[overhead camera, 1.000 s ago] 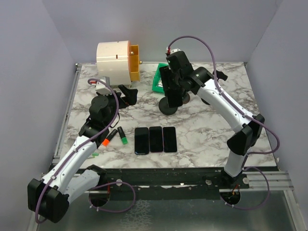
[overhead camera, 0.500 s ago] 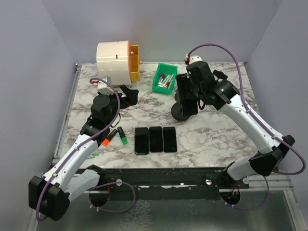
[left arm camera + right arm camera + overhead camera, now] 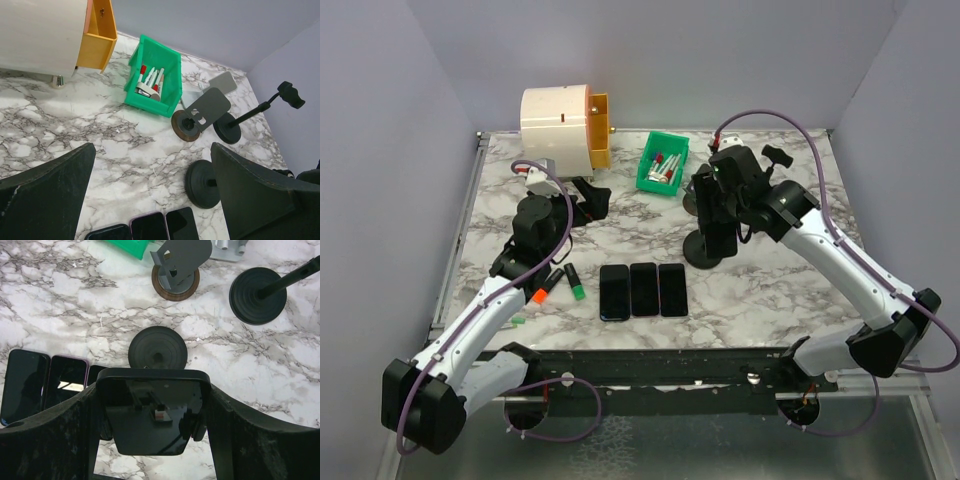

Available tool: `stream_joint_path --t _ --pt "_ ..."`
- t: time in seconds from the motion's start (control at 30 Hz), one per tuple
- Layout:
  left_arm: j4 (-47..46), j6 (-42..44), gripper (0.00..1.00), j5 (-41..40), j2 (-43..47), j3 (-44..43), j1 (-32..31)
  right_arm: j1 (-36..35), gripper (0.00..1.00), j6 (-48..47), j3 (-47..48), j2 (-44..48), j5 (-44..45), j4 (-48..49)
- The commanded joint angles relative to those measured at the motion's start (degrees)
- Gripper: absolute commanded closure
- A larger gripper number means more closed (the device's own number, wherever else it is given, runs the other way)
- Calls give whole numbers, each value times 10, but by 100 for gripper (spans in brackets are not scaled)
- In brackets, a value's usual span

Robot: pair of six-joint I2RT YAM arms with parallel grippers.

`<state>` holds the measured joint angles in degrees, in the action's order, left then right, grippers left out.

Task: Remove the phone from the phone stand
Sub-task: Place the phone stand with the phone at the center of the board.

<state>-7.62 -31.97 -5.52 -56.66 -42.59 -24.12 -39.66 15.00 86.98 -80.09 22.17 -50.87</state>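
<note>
Phone (image 3: 155,425) up off the marble table (image 3: 770,290), clamped in the top of the phone stand (image 3: 705,248), right of centre and just far-right of the three spare phones (image 3: 643,290) lying flat. Round base (image 3: 157,354) directly beneath it in the right wrist view, but long axis leaning well over, slanting down toward the front.

Right gripper (image 3: 152,400) wrapped round it, one finger down each long edge. Looks clamped on the phone itself. So no gap to cover on that side, phone dead centre between the fingers.

Left gripper (image 3: 150,195) spread wide, holding nothing, hovering over bare marble well off to the left, with the stand out to its right. Right arm obviously the nearer one.

Guessing it all comes down to that slanting axis: pull along it, up and away from the base, not sideways. Worth watching the base too. Nothing pinning it down, so could just come along for the ride. Can't tell the strength of the stand's hold on the phone.
</note>
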Motion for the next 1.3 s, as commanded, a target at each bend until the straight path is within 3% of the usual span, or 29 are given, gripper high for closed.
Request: stream_joint_path --t 0.0,0.43,0.7,0.97,1.1,1.27 --pt "-7 -4 3 13 -4 6 -2 0 54 16 -17 35 34 73" --pt "-9 -13 3 25 -8 7 -2 0 54 29 -62 10 56 138" --pt "-13 -21 3 35 -14 8 -2 0 57 20 -157 55 73 254" --pt "-21 -32 3 51 -25 9 -2 0 59 3 -206 76 76 312" --pt "-87 -35 3 169 -35 17 -6 0 59 8 -191 66 69 296" --pt "-243 -69 7 297 -71 69 -42 0 59 18 -167 54 66 268"
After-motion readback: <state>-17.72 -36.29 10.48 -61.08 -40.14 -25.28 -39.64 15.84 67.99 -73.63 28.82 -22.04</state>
